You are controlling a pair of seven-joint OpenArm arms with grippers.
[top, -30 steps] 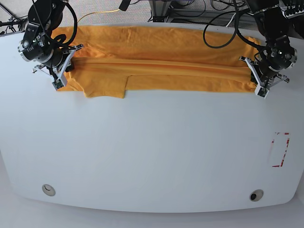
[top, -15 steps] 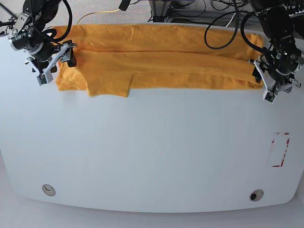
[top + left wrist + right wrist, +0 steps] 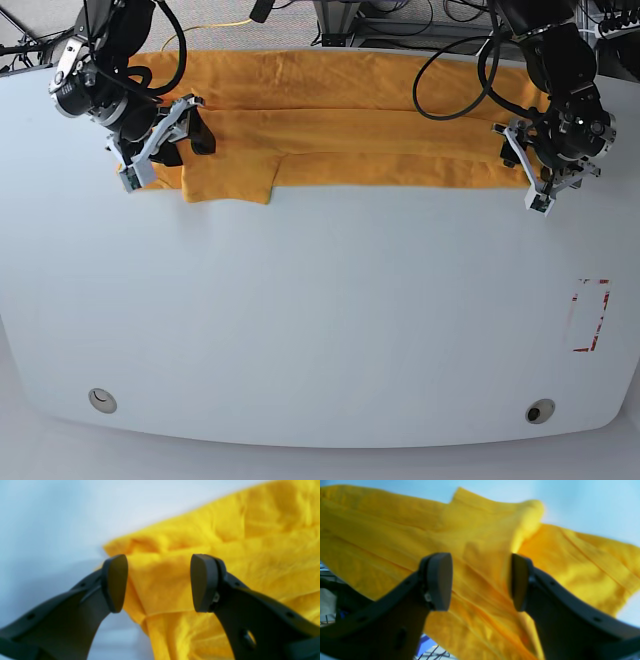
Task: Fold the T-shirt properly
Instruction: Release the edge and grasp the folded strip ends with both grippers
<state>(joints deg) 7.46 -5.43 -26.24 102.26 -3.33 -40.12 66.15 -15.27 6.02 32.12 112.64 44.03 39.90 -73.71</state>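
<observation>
Nearest the camera, toward the front edge and well apart from both claws, two round metal fittings sit in the pale tabletop (image 3: pixel 320 320): one fitting (image 3: pixel 102 400) lies on the right claw's side, the other fitting (image 3: pixel 540 411) on the left claw's side. Between the latter and the left claw is a red broken-line marking (image 3: pixel 590 315).

Farther back come the claws. The left claw (image 3: pixel 161 583) stands open, its dark fingers well apart over one end of the T-shirt (image 3: pixel 380 130), gripping nothing. A folded orange-yellow edge shows between and below the fingers. The right claw (image 3: pixel 481 582) is open too, above the other end, with nothing gripped; a raised fold of cloth runs right by one finger, and whether they touch I cannot tell.

The T-shirt lies in a long, wide strip reaching from beneath one claw to beneath the other, layered in lengthwise folds. Just beside the right claw, toward the left one, a flap (image 3: pixel 230 178) juts out at the near edge.

Behind the claws, the strip's far part extends to the back of the tabletop. Beyond that are dark cables and a thin yellow cable (image 3: pixel 215 24), the latter behind the right claw.
</observation>
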